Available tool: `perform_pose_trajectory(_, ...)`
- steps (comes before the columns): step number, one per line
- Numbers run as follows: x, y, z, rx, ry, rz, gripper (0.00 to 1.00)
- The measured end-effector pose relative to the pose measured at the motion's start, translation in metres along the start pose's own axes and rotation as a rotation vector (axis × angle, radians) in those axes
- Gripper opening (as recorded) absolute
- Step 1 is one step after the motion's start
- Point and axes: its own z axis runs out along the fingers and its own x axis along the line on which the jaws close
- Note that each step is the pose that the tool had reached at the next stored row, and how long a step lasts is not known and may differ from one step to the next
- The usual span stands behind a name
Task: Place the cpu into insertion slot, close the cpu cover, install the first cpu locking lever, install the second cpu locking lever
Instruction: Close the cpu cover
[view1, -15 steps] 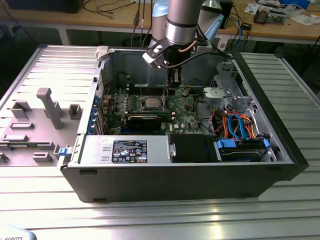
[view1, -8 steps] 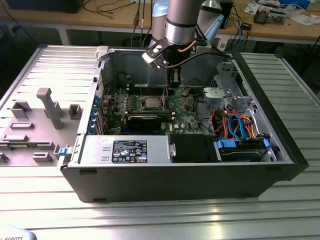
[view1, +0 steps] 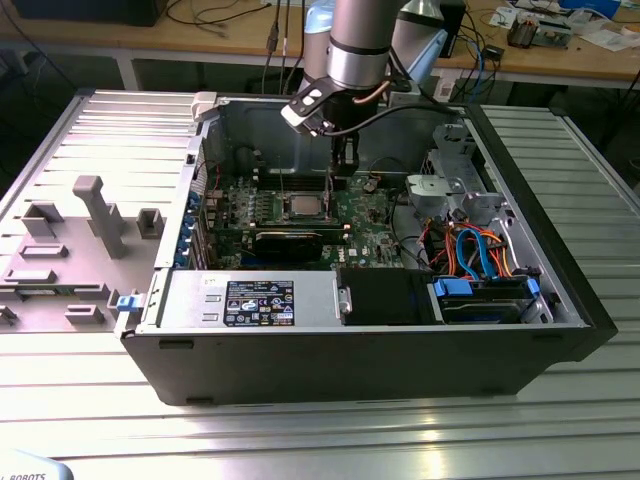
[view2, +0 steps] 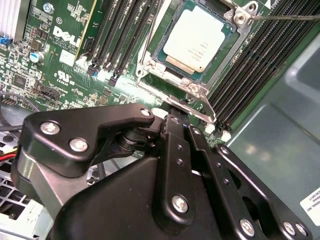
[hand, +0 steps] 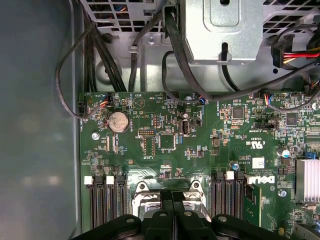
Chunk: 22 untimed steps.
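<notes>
The cpu lies flat in the insertion slot on the green motherboard, its pale silver top showing; in the exterior view the cpu sits mid-board. The cpu cover, a silver frame, lies down around the chip. A thin locking lever runs out from one socket corner, and another lever runs along the socket edge nearest me. My gripper hangs just off that edge, black fingers shut together with nothing between them. From the exterior view the gripper is just behind and right of the socket.
Black memory slots flank the socket on both sides. A finned heatsink, a coin battery and black cables lie nearby. The case wall stands close. A power supply and drive bays fill the case front.
</notes>
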Motion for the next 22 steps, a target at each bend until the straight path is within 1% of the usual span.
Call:
perform_pose_trajectory(6,0.0,-0.0022,0.0001,0.0,0.0,0.0,0.11)
perform_pose_trajectory(22,-0.0001,-0.0046,0.0001,0.0,0.0,0.0,0.11)
